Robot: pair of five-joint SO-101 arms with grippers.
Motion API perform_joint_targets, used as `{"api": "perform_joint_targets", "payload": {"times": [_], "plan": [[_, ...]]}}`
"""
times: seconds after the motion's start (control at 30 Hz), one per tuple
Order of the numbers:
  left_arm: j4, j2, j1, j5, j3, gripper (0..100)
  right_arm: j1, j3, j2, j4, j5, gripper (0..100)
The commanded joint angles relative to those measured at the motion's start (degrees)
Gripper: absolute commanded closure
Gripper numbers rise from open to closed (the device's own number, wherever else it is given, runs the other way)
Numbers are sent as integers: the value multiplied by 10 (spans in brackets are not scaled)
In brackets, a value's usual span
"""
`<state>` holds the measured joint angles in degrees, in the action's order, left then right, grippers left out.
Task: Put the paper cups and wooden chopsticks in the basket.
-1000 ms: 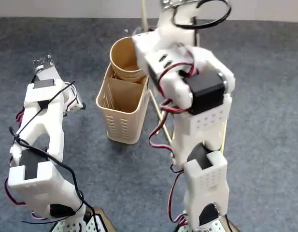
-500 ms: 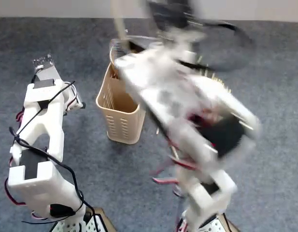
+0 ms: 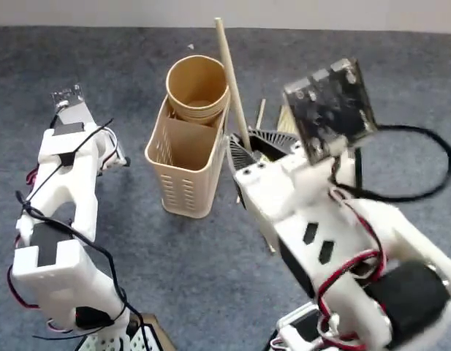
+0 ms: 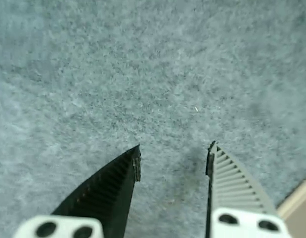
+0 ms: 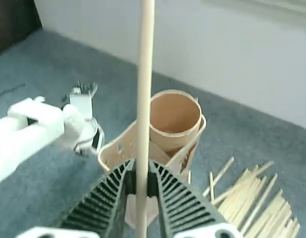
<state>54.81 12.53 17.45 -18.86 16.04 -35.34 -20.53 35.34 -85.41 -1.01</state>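
The right gripper (image 5: pixel 142 168) is clamped shut on one chopstick (image 5: pixel 144 74), its ribbed jaws pressed to either side of the shaft. The chopstick stands nearly upright. From above it leans past the basket (image 3: pixel 185 172), along the rim on the right arm's side. Its lower end is hidden behind the gripper, and whether it touches the basket cannot be told. In the right wrist view its top is cut off by the frame edge.

The cups (image 3: pixel 198 86) sit nested in the far end of the basket, mouth up, standing above the rim. Several rims show one under another, but their number is hard to make out.

The pile (image 5: pixel 257 203) of loose chopsticks lies fanned on the carpet (image 4: pixel 143 59) beside the basket, cut off at the frame edge. From above, the right arm (image 3: pixel 320 241) and its camera board hide most of it, and only a few ends show.

The left gripper (image 4: pixel 174 151) hangs open just above bare carpet, its jaws apart with nothing between them. The left arm (image 3: pixel 61 183) stretches along the other side of the basket, well apart from it. A pale edge cuts one corner of the left wrist view, too little to identify.
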Motion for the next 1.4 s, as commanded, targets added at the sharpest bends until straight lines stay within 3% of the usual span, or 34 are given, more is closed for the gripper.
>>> {"api": "perform_joint_targets", "payload": {"times": [0.0,0.13,0.3,0.4,0.6,0.77,0.97,1.1,1.23,1.37], "plan": [[-5,-3,0,9,-2,776,0,191,64,234,-6,995],[-5,-2,-2,9,-2,776,-3,333,103,446,-7,995],[-5,-2,-2,10,-2,776,-3,427,48,635,-7,995],[-8,-2,-3,10,-2,776,-4,430,-15,687,-4,995],[-21,-2,-3,10,2,776,-13,380,-116,691,-2,995],[-21,-2,-2,10,0,776,-13,378,-112,618,-6,967],[-21,-2,-2,11,-1,776,-26,393,-13,553,-34,744],[-21,-2,-3,11,0,776,-27,414,57,516,-45,739],[-21,-2,-3,11,1,776,30,359,101,377,-43,739],[-21,-2,-2,11,0,776,147,294,42,179,-42,739]]}}
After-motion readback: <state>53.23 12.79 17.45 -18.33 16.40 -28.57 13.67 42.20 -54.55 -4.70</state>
